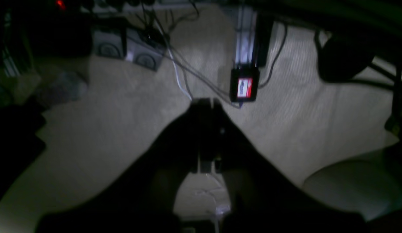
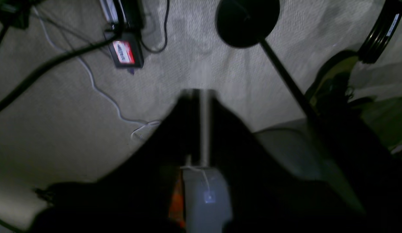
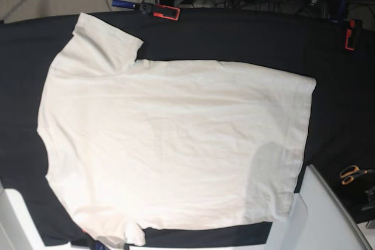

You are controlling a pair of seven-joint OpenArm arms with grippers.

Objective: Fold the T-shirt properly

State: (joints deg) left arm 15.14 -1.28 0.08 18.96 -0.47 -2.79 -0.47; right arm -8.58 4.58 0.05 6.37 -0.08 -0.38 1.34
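Note:
The cream T-shirt (image 3: 176, 144) lies spread flat on the black tablecloth (image 3: 234, 33) in the base view, neck side to the left and hem to the right. One short sleeve (image 3: 102, 42) points to the far left corner. Neither gripper touches it. In the left wrist view, my left gripper (image 1: 207, 103) is shut with nothing in it, hanging over beige carpet. My right gripper (image 2: 199, 94) is likewise shut and empty over the carpet. White panels show at the base view's bottom corners.
Orange-and-black clamps (image 3: 159, 10) (image 3: 350, 33) grip the table's far edge. Orange-handled scissors (image 3: 351, 174) lie at the right. On the floor are cables, a small black box with a red label (image 1: 244, 87) (image 2: 124, 53), and a round black stand base (image 2: 247, 21).

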